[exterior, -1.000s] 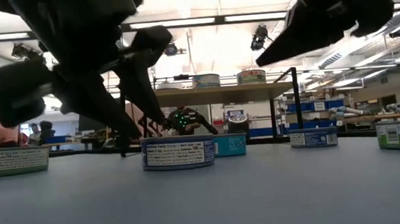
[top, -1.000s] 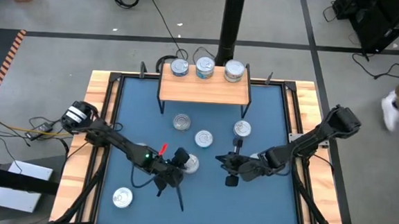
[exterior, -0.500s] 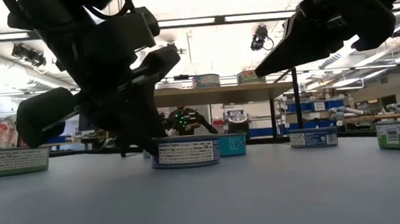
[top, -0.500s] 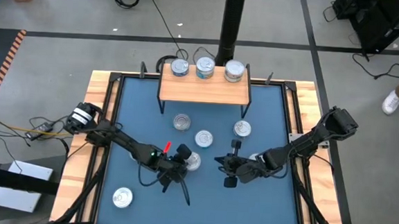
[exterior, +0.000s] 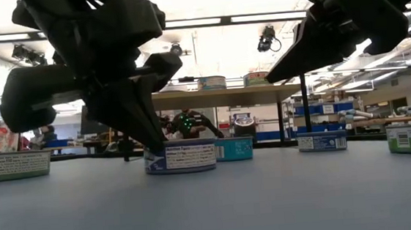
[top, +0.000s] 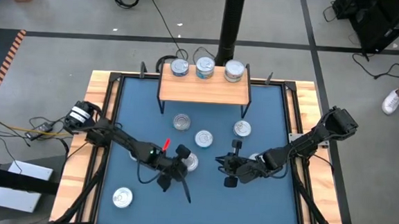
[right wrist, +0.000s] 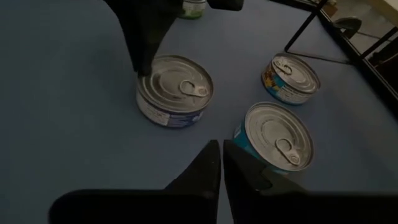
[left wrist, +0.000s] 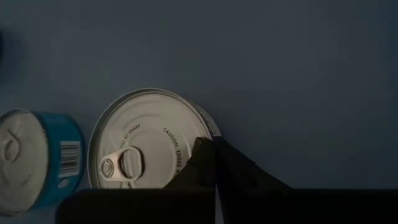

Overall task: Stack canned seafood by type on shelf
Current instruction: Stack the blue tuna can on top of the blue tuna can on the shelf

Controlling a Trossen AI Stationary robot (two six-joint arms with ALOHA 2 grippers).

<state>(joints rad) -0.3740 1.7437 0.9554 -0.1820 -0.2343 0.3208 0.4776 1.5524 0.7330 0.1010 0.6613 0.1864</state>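
The left gripper (top: 180, 161) was closed tight with its tips pressed on the rim of a tin (top: 190, 163) mid-mat, probably to nudge it rather than lift it. The right gripper (top: 228, 171) was parked nearby, nearly shut, empty. Three tins (top: 204, 68) were already lined up on the shelf (top: 204, 90).

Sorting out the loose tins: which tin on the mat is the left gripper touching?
The tin nearest the mat's middle front. The shut left gripper presses its tips on that tin's rim; the other loose tins sit apart, untouched.
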